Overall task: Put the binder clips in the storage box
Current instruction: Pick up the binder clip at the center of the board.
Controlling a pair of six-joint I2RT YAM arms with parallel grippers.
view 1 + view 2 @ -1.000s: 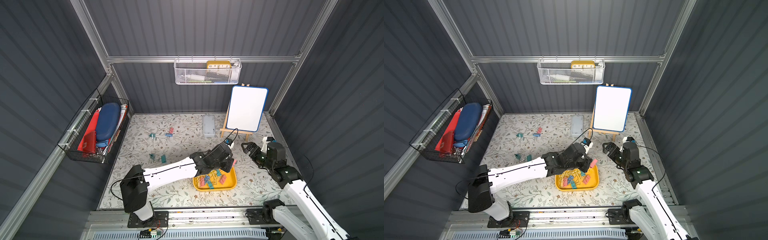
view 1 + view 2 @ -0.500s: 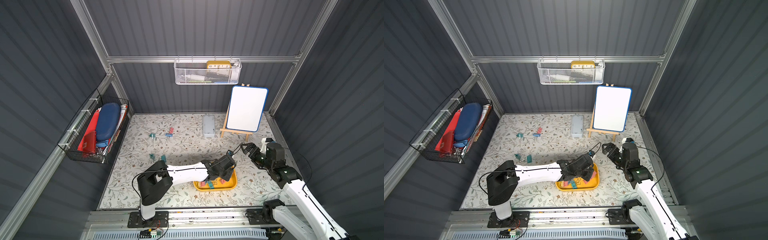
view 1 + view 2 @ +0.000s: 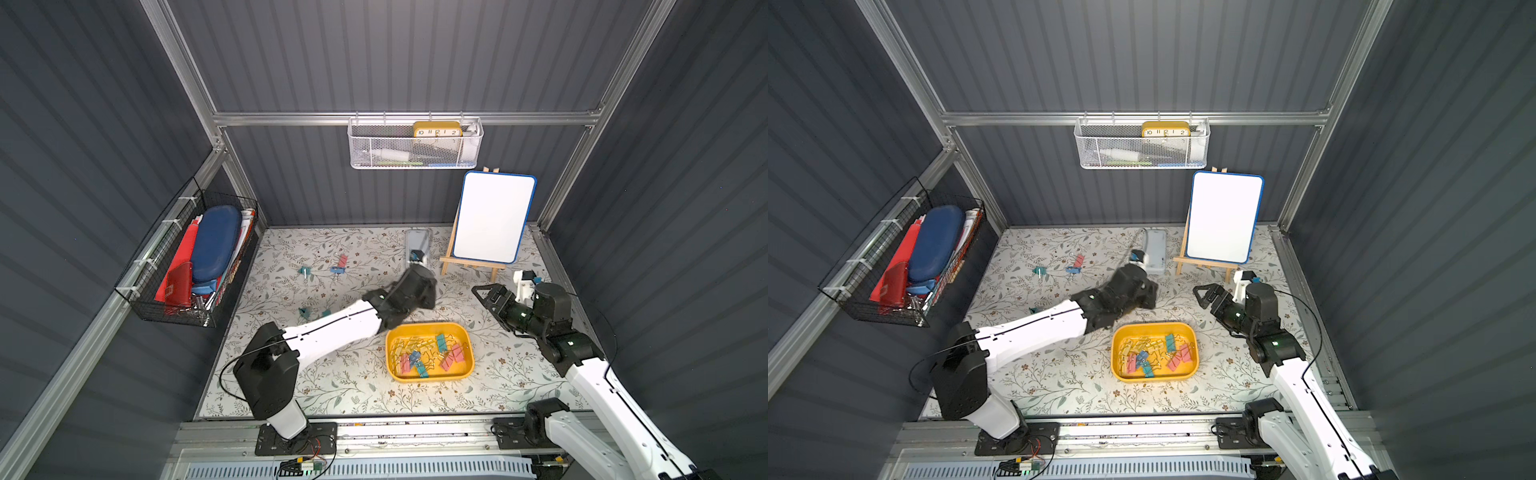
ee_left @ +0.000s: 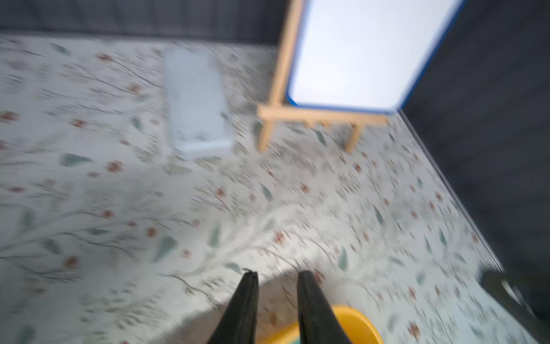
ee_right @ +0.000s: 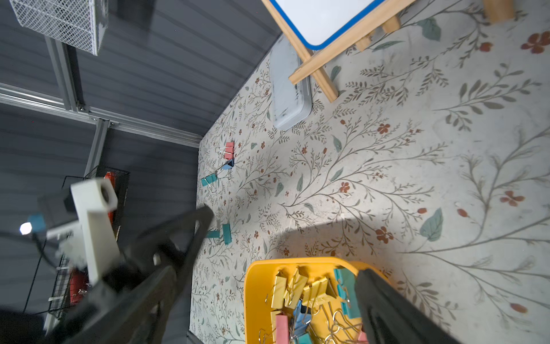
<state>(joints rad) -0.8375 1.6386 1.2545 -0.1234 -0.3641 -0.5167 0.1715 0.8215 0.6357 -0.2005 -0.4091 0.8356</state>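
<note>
Storage box (image 3: 430, 377): glossy yellow plastic, shallow, with rounded corners; it sits near the front of the floral mat (image 3: 332, 382), right of centre.
Binder clips (image 3: 440, 341): folded pastel wedges with thin wire loops, tangled together in the box.
Loose clips (image 3: 342, 260): five lie on the mat, left of and farther back than the box (one partly behind the left arm (image 3: 332, 328)).
Left gripper (image 4: 278, 275): black tapered fingers slightly parted, nothing between them; its wrist view is blurred and shows the box only as a sliver.
Right gripper (image 5: 284, 241): spread wide and empty, to the right of the box.
</note>
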